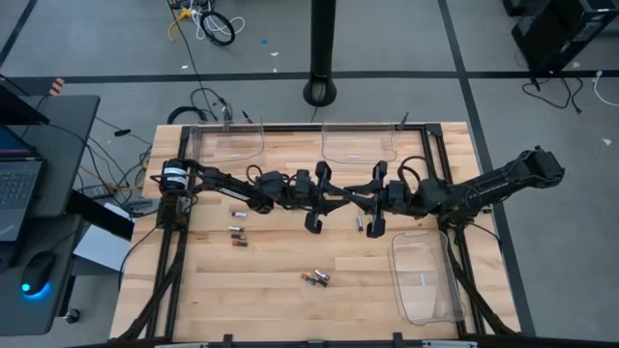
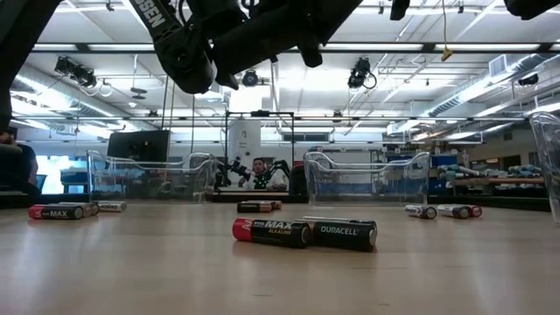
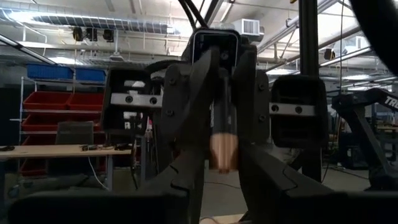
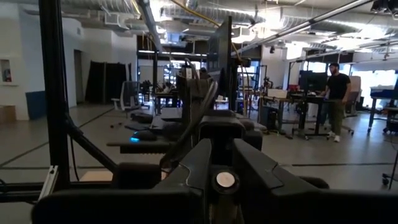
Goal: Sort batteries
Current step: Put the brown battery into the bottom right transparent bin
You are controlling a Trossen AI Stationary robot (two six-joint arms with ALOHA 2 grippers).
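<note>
Barely begun, by the look of it. Across the table (image 1: 290,300), three clear trays (image 1: 230,145) with no cell visible inside any of them. Still to be sorted: loose batteries (image 1: 235,229) lying on the wood left of centre, three nearer the front, and several more under the arms. Above mid-table, nose to nose, the right gripper (image 4: 224,163) pinching a copper-ended cell (image 3: 222,146); whether the left gripper (image 3: 222,186) also clamps it cannot be told.
</note>
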